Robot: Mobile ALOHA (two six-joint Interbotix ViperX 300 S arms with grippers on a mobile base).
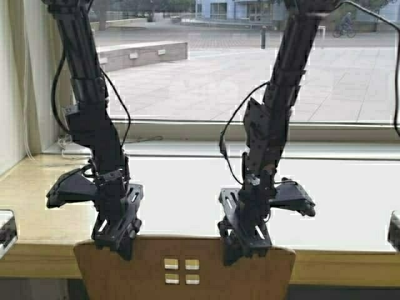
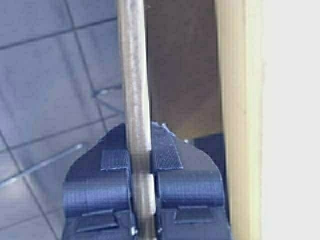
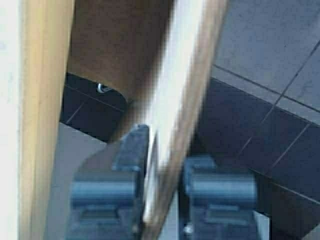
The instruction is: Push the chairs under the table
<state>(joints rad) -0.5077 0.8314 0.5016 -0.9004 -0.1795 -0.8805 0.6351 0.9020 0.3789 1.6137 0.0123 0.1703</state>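
A brown plywood chair [image 1: 187,275] with square cutouts in its backrest stands against the table's [image 1: 37,206] light wood front edge. My left gripper [image 1: 115,240] is shut on the top left of the backrest; in the left wrist view the thin backrest edge [image 2: 135,100] runs between my gripper's [image 2: 141,165] pads. My right gripper [image 1: 240,244] is shut on the top right of the backrest, whose edge [image 3: 185,110] passes between the jaws of my gripper [image 3: 162,185]. The table's front edge shows beside the backrest in both wrist views [image 2: 235,125] [image 3: 42,125].
A window [image 1: 206,62] with a sill stands right behind the table, a paved square outside. Dark objects sit at the table's left edge [image 1: 6,231] and right edge [image 1: 394,231]. Tiled floor [image 2: 45,90] lies below the chair.
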